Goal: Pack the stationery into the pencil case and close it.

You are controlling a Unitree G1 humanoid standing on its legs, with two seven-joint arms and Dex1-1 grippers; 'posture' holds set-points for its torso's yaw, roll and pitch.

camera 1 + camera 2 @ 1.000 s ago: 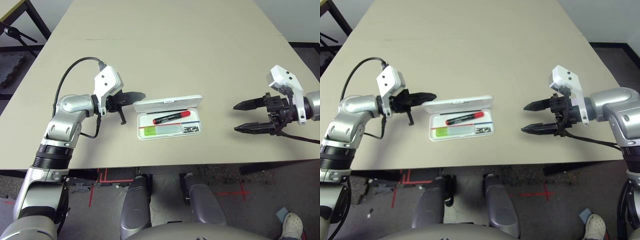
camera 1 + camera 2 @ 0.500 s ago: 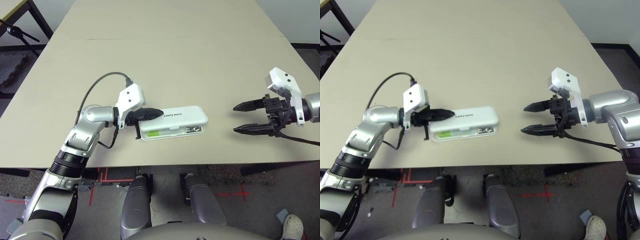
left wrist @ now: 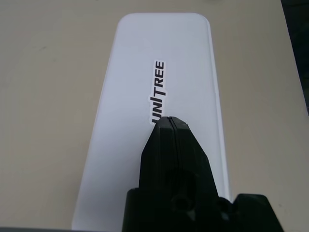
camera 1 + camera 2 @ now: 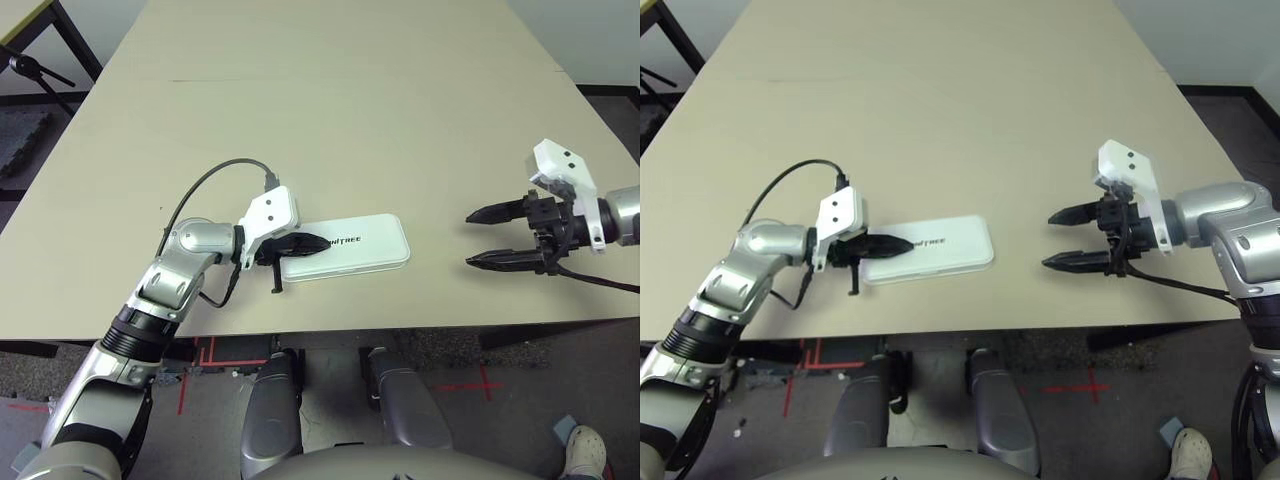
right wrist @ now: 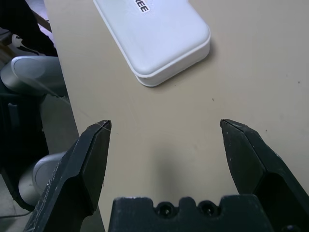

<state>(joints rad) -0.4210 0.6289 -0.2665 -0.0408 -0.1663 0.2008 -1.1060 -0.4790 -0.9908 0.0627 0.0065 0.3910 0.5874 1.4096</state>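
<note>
The white pencil case (image 4: pixel 350 244) lies flat near the table's front edge with its lid down and black "UNITREE" lettering (image 3: pixel 158 88) facing up. The stationery is hidden inside it. My left gripper (image 4: pixel 318 241) is shut, its joined black fingertips resting on top of the lid at the case's left end; the tip (image 3: pixel 170 120) sits just short of the lettering. My right gripper (image 4: pixel 470 237) hovers open well to the right of the case, its fingers (image 5: pixel 94 145) spread wide with nothing between them and pointing toward the case's rounded end (image 5: pixel 159 41).
The beige table (image 4: pixel 330 110) stretches far behind the case. The table's front edge runs just below the case and both grippers. A black cable (image 4: pixel 205 185) loops off my left wrist.
The lid has gone from standing open to lying flat on the case, covering the marker and highlighter. My left gripper moved right and forward onto the lid. The right gripper stayed still.
</note>
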